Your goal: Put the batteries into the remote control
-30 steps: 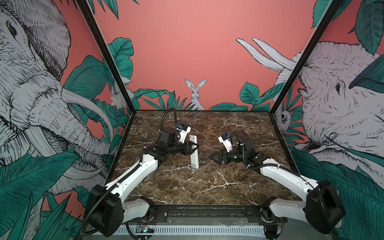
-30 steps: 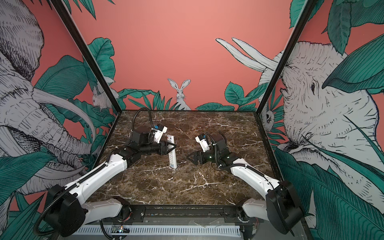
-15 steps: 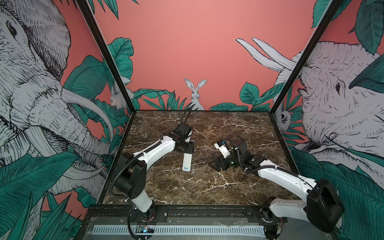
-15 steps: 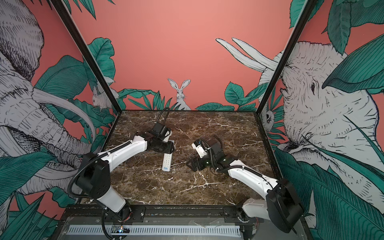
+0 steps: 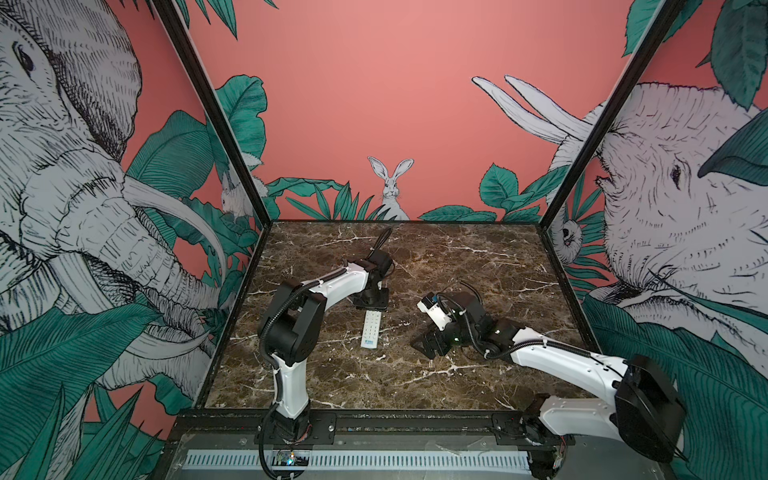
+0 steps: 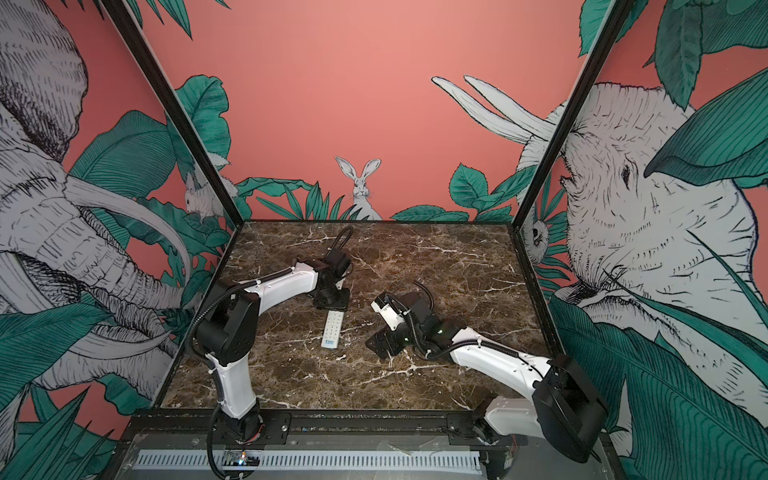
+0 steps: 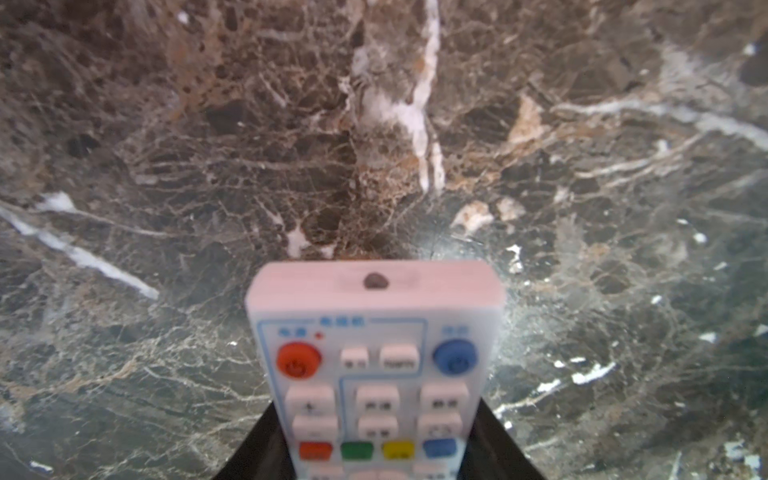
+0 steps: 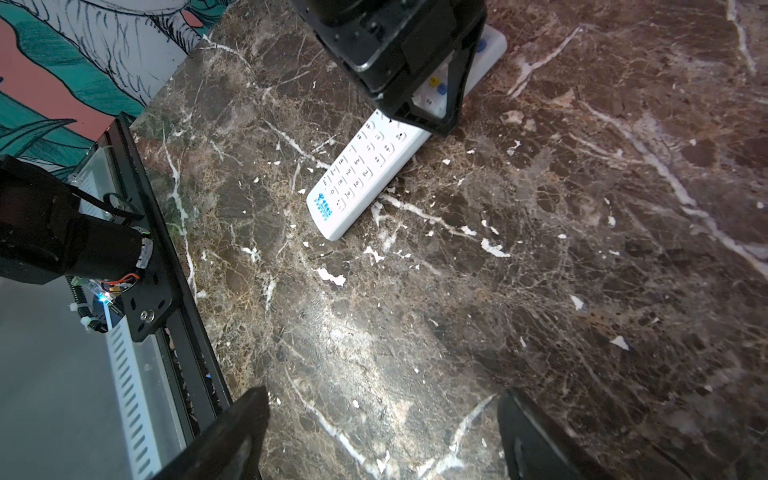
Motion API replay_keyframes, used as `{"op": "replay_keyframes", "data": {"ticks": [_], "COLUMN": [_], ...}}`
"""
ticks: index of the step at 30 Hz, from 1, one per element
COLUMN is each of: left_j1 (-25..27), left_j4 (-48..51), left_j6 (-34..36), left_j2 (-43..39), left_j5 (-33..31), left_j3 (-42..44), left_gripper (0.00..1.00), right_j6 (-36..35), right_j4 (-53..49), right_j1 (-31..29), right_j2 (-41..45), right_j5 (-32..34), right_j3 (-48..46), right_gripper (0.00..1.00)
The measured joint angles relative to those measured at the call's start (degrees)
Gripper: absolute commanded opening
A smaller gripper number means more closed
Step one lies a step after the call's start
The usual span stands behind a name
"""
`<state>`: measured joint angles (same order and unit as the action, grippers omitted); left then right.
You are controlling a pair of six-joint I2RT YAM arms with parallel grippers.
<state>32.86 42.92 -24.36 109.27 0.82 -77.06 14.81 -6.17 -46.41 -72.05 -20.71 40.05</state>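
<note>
The remote control (image 5: 371, 330) (image 6: 333, 330) lies button side up on the marble table, its blue logo end toward the front rail. My left gripper (image 5: 370, 305) (image 6: 330, 302) reaches down from behind and is shut on its far end. In the left wrist view the fingers (image 7: 496, 446) flank the remote control (image 7: 374, 365) just below the red and blue round buttons. My right gripper (image 5: 428, 345) (image 6: 380, 345) (image 8: 382, 415) hovers open over bare marble to the right of the remote control (image 8: 361, 174), holding nothing. The batteries are out of view.
The black front rail (image 8: 166, 266) runs close to the right gripper's side. Printed walls (image 5: 232, 137) enclose the table at left, back and right. The left arm's raised elbow (image 5: 291, 324) stands left of the remote.
The left arm has swung its elbow up and now grips the remote from behind. The remote has shifted slightly toward the front. The right gripper moved lower and nearer the remote, opening slightly.
</note>
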Motion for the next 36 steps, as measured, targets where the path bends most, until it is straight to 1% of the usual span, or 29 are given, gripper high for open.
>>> {"op": "replay_keyframes", "data": {"ticks": [2,5,6,14,18,20,25,27,29,34,35,36], "left_j1": [0.00,0.00,0.00,0.00,0.00,0.00,0.02,0.00,-0.02,-0.28,-0.39,-0.46], "left_j4": [-0.11,-0.63,-0.85,-2.12,-2.86,-3.50,-5.40,-5.57,-5.57,-5.99,-6.38,-6.99], "left_j6": [-0.22,-0.52,-0.57,-0.79,-0.90,-0.94,-1.22,-0.90,-0.28,3.21,4.26,5.31], "left_j2": [0.57,1.42,1.66,2.10,2.19,2.19,2.01,1.22,-0.28,-7.28,-9.16,-11.34], "left_j5": [-0.13,-0.24,-0.24,-0.20,-0.07,-0.02,0.02,-0.26,-0.57,-2.71,-3.76,-5.09], "left_j3": [-0.04,-0.04,-0.04,0.22,0.48,0.85,1.22,1.36,1.36,1.36,1.36,1.44], "left_gripper": [0.00,0.08,0.09,0.37,0.54,0.61,0.74,0.78,0.80,0.86,0.94,0.95], "right_j6": [-0.04,-0.11,-0.22,-1.18,-1.46,-1.62,-2.54,-3.10,-3.82,-5.46,-5.90,-6.32], "right_j4": [0.09,0.31,0.33,0.09,-1.05,-1.55,-4.22,-5.92,-7.21,-10.01,-10.56,-11.19], "right_j1": [-0.09,-0.09,-0.09,-0.11,-0.11,-0.11,-0.11,-0.11,-0.11,-0.11,-0.11,-0.11], "right_j2": [0.00,0.22,0.35,1.38,1.38,1.44,2.43,2.99,3.54,5.40,5.66,5.84], "right_j5": [0.42,0.76,0.81,1.73,2.99,3.72,6.03,7.13,8.28,11.28,12.02,12.96], "right_j3": [-0.22,-0.92,-1.20,-1.53,-1.18,-0.96,-0.61,0.07,0.90,2.75,3.17,3.69], "right_gripper": [0.86,0.86,0.86,0.86,0.86,0.86,0.87,0.87,0.87,0.88,0.89,0.92]}}
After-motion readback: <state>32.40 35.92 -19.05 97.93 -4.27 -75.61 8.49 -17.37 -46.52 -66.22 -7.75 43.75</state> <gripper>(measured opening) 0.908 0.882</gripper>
